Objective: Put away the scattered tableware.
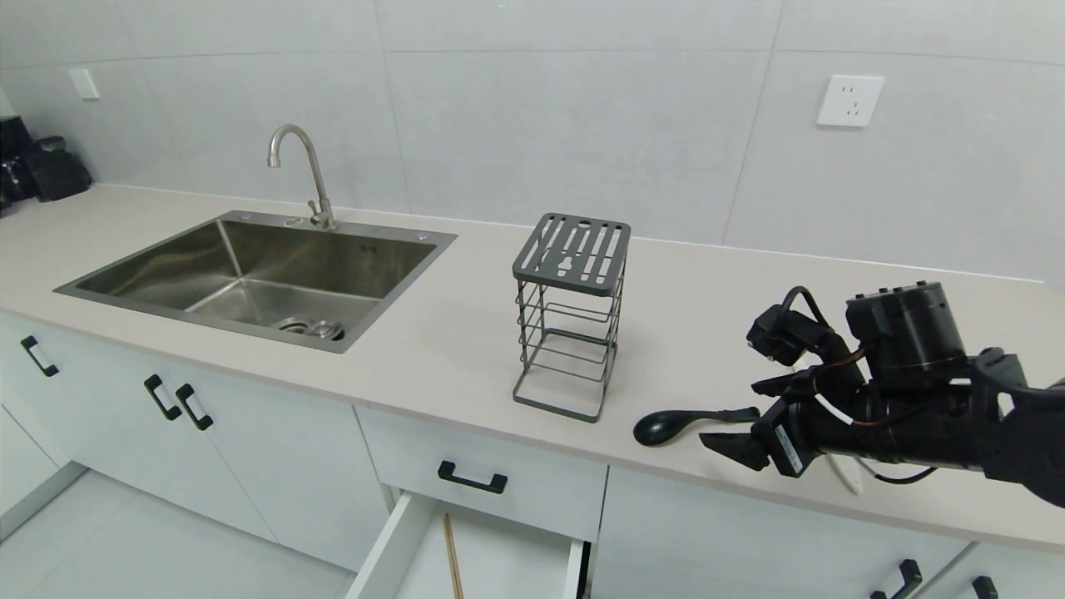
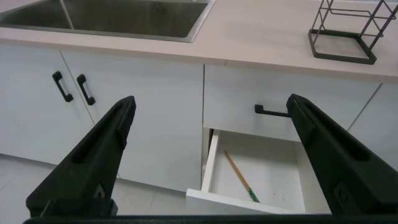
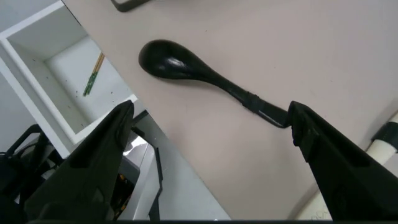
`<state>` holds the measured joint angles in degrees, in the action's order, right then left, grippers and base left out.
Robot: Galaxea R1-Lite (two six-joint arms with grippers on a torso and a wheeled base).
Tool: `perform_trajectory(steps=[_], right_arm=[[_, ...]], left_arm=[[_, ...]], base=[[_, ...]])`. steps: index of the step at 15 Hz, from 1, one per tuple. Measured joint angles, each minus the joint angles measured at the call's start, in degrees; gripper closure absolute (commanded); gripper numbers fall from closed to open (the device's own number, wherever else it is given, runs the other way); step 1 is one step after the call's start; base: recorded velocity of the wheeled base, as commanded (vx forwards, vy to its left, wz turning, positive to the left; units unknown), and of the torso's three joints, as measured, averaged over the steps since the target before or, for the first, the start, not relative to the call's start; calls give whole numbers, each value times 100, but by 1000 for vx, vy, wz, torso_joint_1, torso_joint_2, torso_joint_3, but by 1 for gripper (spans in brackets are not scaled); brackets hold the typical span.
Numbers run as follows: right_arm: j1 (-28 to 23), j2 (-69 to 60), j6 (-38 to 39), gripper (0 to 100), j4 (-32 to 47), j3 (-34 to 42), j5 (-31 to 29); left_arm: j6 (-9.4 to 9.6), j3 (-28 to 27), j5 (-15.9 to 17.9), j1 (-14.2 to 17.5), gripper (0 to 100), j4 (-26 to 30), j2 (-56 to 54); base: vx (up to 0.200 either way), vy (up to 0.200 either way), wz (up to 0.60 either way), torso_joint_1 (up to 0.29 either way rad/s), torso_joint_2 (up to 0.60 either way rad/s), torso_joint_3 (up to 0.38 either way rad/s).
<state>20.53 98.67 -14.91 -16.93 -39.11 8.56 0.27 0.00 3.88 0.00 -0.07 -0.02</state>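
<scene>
A black spoon (image 1: pixel 666 426) (image 3: pixel 180 62) lies on the pale counter (image 1: pixel 466 333) near its front edge, bowl toward the rack. My right gripper (image 1: pixel 736 420) (image 3: pixel 211 109) hovers open over the handle end, and the handle tip lies by one finger (image 3: pixel 323 155). Below the counter a drawer (image 1: pixel 387 541) (image 2: pixel 214 155) stands pulled out with a wooden chopstick (image 1: pixel 452 557) (image 2: pixel 239 177) inside. My left gripper (image 2: pixel 211 102) hangs open and holds nothing, above counter height in front of the cabinets and facing the drawer.
A dark wire rack (image 1: pixel 570 316) (image 2: pixel 348 37) stands mid-counter, left of the spoon. The steel sink (image 1: pixel 141 279) with its tap (image 1: pixel 304 170) is at the left. A white item (image 1: pixel 849 474) (image 3: pixel 385 140) lies partly hidden under my right arm. Cabinet handles (image 2: pixel 71 87) project from the doors.
</scene>
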Motion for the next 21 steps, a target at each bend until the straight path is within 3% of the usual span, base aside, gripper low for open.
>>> perform_trajectory(steps=[5, 17, 21], right_arm=[[-226, 332, -169, 0, -1, -22, 0], [-154, 981, -358, 0, -26, -463, 9], [-157, 1164, -397, 0, -28, -636, 293]], left_arm=[[0, 0, 0, 0, 0, 0, 0], [0, 0, 0, 0, 0, 0, 0], [0, 0, 0, 0, 0, 0, 0]], base=[[0, 0, 0, 0, 0, 0], [0, 0, 0, 0, 0, 0], [0, 0, 0, 0, 0, 0]])
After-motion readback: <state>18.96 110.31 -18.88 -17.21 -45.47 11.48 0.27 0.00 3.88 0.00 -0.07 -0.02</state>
